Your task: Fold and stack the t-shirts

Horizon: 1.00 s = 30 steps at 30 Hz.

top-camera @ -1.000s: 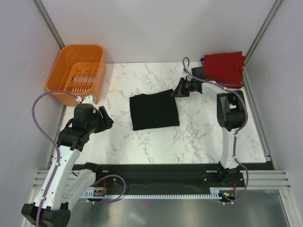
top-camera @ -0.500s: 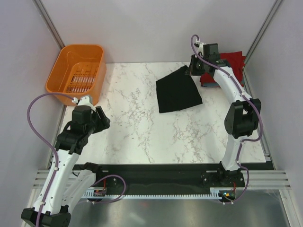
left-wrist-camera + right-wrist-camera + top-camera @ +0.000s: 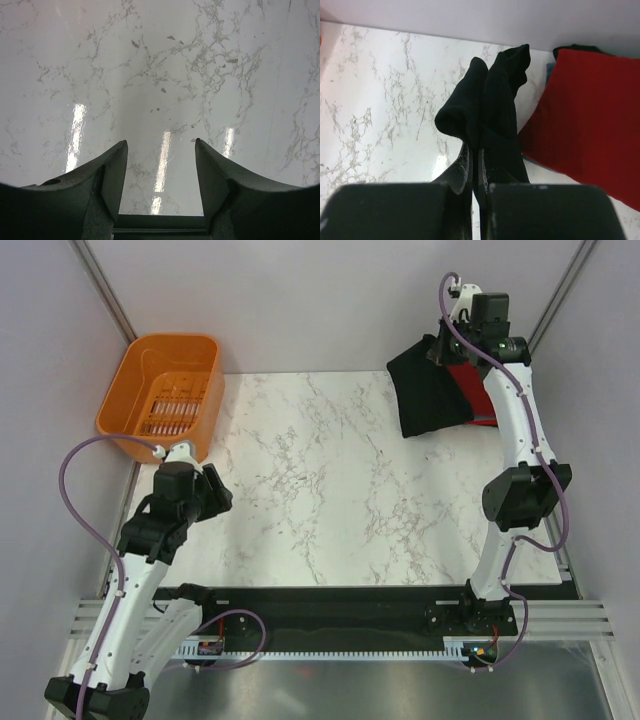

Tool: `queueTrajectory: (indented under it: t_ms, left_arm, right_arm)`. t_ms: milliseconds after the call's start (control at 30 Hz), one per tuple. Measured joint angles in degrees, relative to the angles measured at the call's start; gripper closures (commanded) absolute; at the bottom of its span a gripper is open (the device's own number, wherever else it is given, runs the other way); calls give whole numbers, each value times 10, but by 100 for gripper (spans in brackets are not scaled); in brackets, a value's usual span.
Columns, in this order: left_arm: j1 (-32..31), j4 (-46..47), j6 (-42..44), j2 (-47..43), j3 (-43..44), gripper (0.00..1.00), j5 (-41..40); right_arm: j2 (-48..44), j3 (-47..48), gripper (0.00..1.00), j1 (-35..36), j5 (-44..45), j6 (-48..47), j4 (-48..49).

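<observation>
Right gripper (image 3: 440, 348) is clenched on a bunched edge of the black t-shirt (image 3: 428, 392).

Top view: the shirt hangs from it at the far right corner of the table (image 3: 320, 510). It overlaps the left side of the red t-shirt (image 3: 468, 378); can't tell if they touch. Left gripper (image 3: 218, 490) sits near-left, well apart. Orange basket (image 3: 165, 390) is far left, not involved.

Left wrist view: left gripper (image 3: 160, 150) jaws are spread with nothing between them, only marble below.

Right wrist view: right gripper (image 3: 476, 172) fingers are pinched tight on the black t-shirt (image 3: 487, 105), and the cloth is wadded in folds ahead of them. Red t-shirt (image 3: 590, 115) lies just to the right, with a sliver of grey-blue t-shirt (image 3: 547, 75) under its edge.

My read: the step is placing black on the stack.
- Carry it further right until it's centred over red.
- Lower until the cloth lies down, then drag a little to spread the layers.
- Only then let go.

Risk: a release here probably leaves it bunched and half off the stack.
</observation>
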Motion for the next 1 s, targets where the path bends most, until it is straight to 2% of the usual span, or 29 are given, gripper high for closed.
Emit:
queueTrajectory:
  t_ms: [400, 1000]
  left_arm:
    - [0, 0, 0, 15, 0, 38, 0]
    - [0, 0, 0, 28, 0, 38, 0]
  right_arm:
    - [0, 139, 100, -73, -21, 8, -20]
    - [71, 146, 100, -159, -80, 46, 4]
